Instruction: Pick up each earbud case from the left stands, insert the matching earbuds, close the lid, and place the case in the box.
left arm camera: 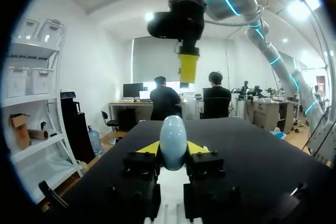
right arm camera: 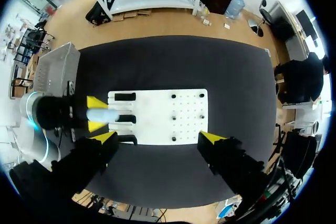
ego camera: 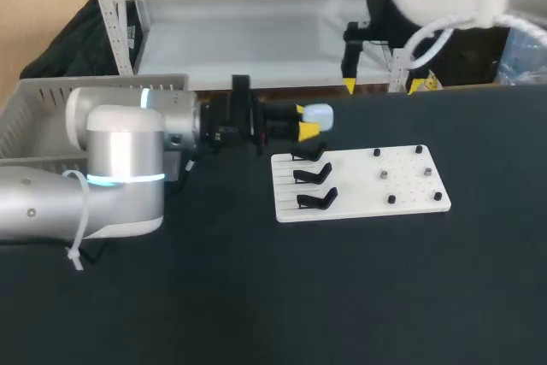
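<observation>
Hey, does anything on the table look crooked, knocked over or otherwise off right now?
Nothing stands out. The white board lies flat, with its three black stands lined up in a row. The left hand is shut on the pale blue case at the board's edge, and the right hand hangs open above the board.

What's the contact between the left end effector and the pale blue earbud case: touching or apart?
Touching. The left wrist view shows the earbud case held between the two yellow tips of the left end effector, one pressed against each side.
</observation>
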You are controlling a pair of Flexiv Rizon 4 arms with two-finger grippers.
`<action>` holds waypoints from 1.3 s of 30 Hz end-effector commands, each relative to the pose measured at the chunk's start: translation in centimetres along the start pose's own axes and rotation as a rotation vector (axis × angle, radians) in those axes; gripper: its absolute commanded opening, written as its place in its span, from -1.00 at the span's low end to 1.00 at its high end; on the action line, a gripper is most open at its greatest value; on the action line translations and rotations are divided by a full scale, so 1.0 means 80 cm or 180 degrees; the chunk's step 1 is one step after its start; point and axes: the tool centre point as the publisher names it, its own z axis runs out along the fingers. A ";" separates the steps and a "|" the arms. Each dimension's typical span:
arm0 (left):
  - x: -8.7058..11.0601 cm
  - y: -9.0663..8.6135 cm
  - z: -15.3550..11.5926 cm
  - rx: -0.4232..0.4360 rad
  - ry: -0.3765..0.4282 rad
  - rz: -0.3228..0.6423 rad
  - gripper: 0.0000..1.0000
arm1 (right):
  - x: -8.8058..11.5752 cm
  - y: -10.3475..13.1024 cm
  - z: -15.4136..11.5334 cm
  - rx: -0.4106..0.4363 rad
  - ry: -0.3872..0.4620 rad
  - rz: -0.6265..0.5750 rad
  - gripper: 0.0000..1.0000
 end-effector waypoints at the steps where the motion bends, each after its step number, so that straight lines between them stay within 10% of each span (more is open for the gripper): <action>1: -0.024 0.000 -0.050 -0.0387 0.0014 0.0089 -1.00 | 0.029 -0.011 -0.002 -0.0112 -0.0576 -0.0001 1.00; 10: -0.066 0.047 -0.147 -0.1050 0.0266 0.0323 -1.00 | 0.029 -0.011 -0.002 -0.0112 -0.0576 -0.0001 1.00; 21: -0.045 0.100 -0.260 -0.2494 0.0411 -0.0001 -1.00 | 0.029 -0.011 -0.002 -0.0112 -0.0576 -0.0001 1.00; 39: -0.011 0.122 -0.364 -0.3199 0.0584 -0.0301 -1.00 | 0.029 -0.011 -0.002 -0.0112 -0.0576 -0.0001 1.00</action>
